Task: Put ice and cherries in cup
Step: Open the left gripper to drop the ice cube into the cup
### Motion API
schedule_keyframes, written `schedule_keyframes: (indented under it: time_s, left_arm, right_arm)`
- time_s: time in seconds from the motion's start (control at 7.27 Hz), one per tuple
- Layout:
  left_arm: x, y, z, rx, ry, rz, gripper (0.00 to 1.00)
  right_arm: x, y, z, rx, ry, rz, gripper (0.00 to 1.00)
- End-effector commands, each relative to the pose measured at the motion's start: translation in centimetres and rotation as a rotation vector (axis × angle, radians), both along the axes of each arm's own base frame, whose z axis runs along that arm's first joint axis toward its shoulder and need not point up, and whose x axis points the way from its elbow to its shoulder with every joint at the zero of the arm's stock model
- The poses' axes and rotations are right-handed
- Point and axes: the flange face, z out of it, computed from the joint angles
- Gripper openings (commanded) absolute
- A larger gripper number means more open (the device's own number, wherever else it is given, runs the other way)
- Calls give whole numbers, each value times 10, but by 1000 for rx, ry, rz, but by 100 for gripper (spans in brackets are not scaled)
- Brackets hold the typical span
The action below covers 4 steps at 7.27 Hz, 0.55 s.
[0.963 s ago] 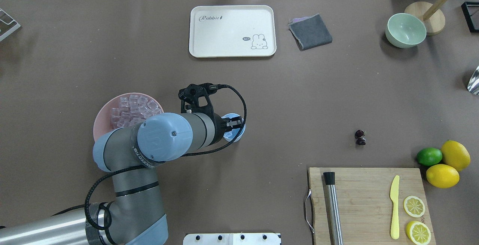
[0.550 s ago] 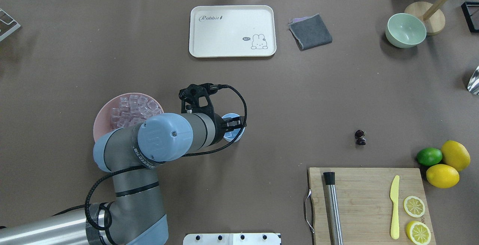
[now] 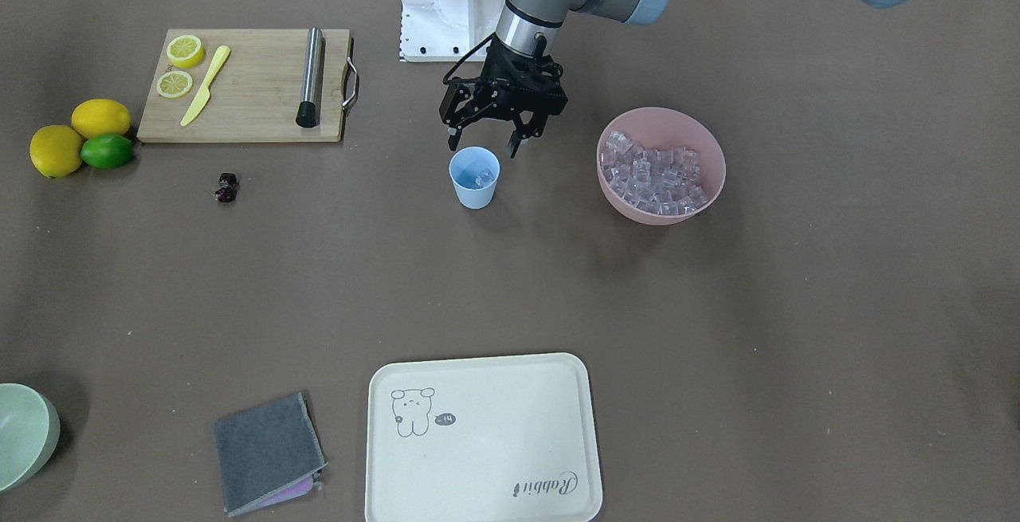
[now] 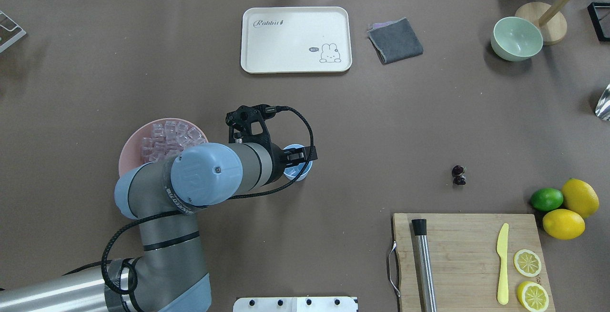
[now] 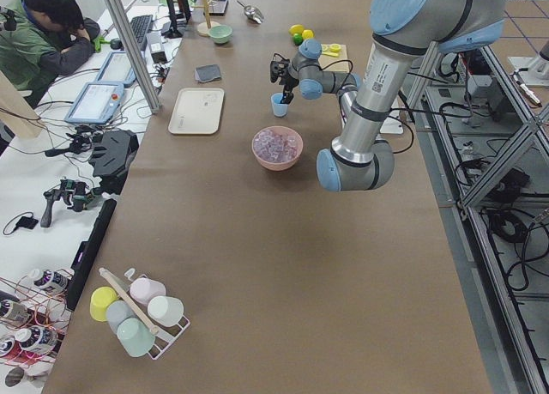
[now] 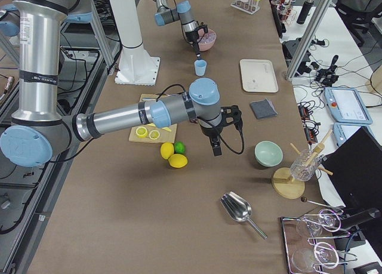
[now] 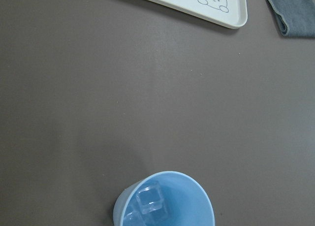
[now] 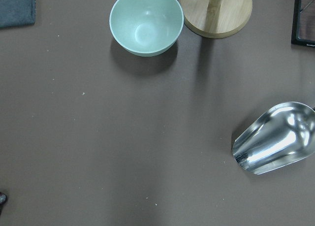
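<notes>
The light-blue cup (image 3: 475, 179) stands mid-table with a few clear ice cubes (image 7: 150, 200) inside; it also shows in the overhead view (image 4: 300, 175) and the left wrist view (image 7: 197, 206). My left gripper (image 3: 484, 145) hangs open and empty just above the cup's mouth. More ice (image 3: 653, 175) fills the pink bowl (image 3: 661, 215) beside it. The dark cherries (image 4: 458, 175) lie on the table, far from the cup towards the cutting board. My right gripper (image 6: 215, 148) shows only in the exterior right view, near the lemons; I cannot tell if it is open.
A cream tray (image 4: 295, 40) and grey cloth (image 4: 395, 40) lie at the far side. A green bowl (image 4: 516, 38), a cutting board (image 4: 469, 250) with knife, muddler and lemon slices, whole lemons and a lime (image 4: 547, 199), and a metal scoop (image 8: 275, 137) are on the right.
My left arm has shifted slightly, its elbow a little to the left. The gripper has opened wider and stays over the cup. Nothing else has moved.
</notes>
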Motion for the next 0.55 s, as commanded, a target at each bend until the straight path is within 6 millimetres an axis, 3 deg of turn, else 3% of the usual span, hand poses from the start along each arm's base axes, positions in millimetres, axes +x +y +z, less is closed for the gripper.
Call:
schedule_keyframes:
  time_s: [0.0, 0.14, 0.28, 0.41]
  left_arm:
    - [-38, -2, 12, -15, -72, -12, 97]
    - [-69, -4, 3, 28, -176, 7, 97]
    - [-99, -13, 8, 25, -267, 44, 97]
    - [-139, -35, 20, 3, -333, 88, 97]
  right_arm:
    - [-13, -2, -10, -1, -35, 39, 100]
    - [-32, -3, -18, -12, -59, 46, 100]
    - [-61, -6, -30, -30, -83, 55, 100]
    - [-90, -14, -47, -46, -101, 70, 100]
